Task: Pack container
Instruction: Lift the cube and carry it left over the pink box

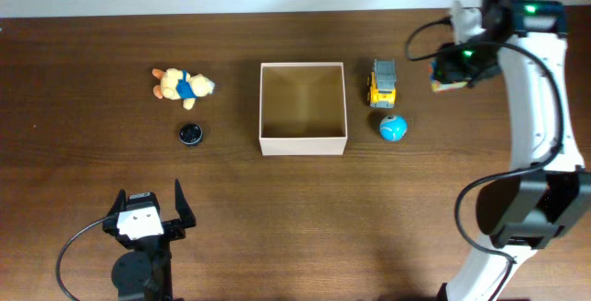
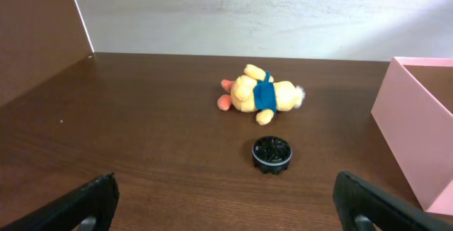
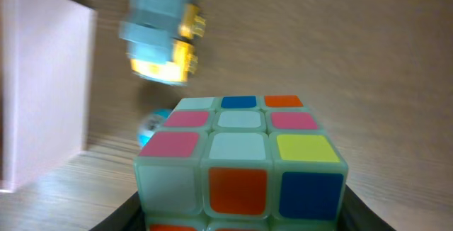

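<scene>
Your left claw point(image 1: 150, 192) sat at the near left of the table point(image 1: 277, 236), jaws spread wide around nothing, probably parked to leave the far side free. Beyond it lay a black ridged disc point(image 1: 190, 134) and, just behind that, a yellow plush bear in a blue top point(image 1: 182, 86) on its side, both loose.

The container point(image 1: 303, 144) stood mid-table with its open top up and nothing visible inside, so packing looked barely begun. Near its right wall but apart from it were a yellow toy truck point(image 1: 382, 84) and a blue ball point(image 1: 392, 128).

At far right your right claw point(image 1: 450, 75) was clamped on a colour cube point(image 3: 241, 160). It seemed lifted clear of the wood — likely for carrying over the truck to the container.
</scene>
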{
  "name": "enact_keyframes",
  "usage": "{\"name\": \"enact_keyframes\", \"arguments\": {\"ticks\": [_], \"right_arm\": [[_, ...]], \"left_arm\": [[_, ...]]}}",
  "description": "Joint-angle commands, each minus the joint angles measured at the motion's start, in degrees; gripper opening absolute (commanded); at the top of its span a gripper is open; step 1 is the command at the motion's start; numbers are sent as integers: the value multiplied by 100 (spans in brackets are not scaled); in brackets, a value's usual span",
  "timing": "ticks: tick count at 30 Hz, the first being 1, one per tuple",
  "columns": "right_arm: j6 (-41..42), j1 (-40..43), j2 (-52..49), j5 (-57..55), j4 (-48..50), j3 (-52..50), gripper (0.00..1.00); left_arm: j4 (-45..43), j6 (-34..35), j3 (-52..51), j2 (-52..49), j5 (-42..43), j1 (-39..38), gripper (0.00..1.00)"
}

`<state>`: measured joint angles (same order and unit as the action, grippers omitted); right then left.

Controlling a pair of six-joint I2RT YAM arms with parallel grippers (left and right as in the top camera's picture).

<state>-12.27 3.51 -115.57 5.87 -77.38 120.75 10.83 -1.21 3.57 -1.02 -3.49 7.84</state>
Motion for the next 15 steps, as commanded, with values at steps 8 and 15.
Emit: {"name": "enact_keyframes", "arguments": {"ticks": [8, 15], "right_arm": [[474, -1655, 2, 118, 570, 234, 30], [1051, -2205, 0, -68, 1322, 234, 30]], "left_arm": [[-35, 35, -42, -4, -61, -22, 99], [-35, 35, -42, -4, -61, -22, 99]]}}
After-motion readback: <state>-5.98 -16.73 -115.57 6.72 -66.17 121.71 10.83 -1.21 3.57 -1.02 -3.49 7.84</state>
